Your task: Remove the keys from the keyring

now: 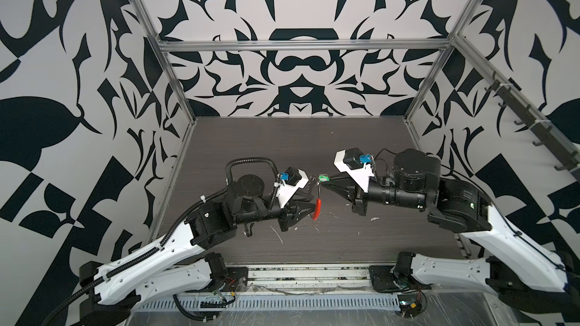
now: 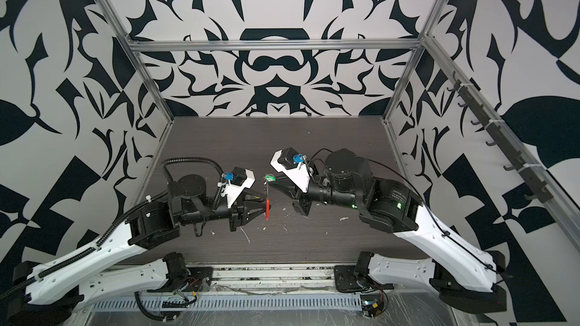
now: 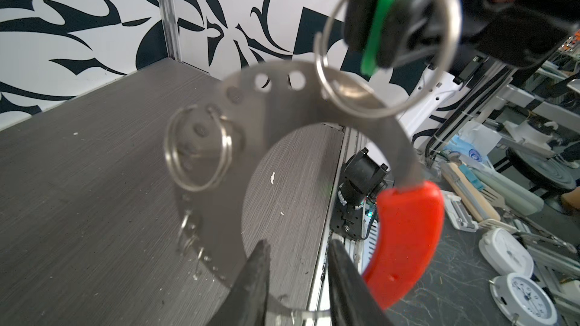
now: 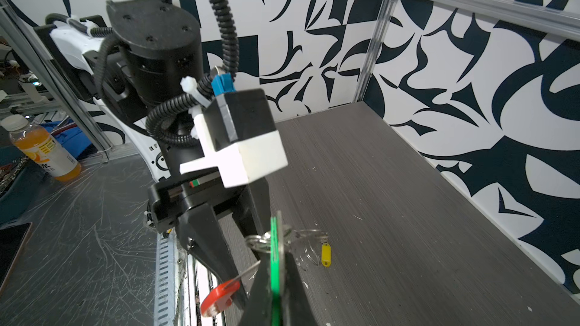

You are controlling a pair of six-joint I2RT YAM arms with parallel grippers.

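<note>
- The right gripper point(image 4: 277, 265) pinches the green tag point(image 4: 275, 233); hold it firm.
- The keyring point(image 3: 273, 108) hangs below the green tag by its split ring point(image 3: 376, 113).
- The left gripper point(image 3: 298, 243) has its jaws parted around the keyring's band, farthest from the green tag: clamp before twisting.

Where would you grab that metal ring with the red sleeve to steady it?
Probably the red sleeve, the keyring's thickest, least slippery stretch. It hangs low below the green tag pinched in the right gripper, broad face toward the left gripper, so come from that side and close the jaws across its width, clear of the small split rings.
</note>
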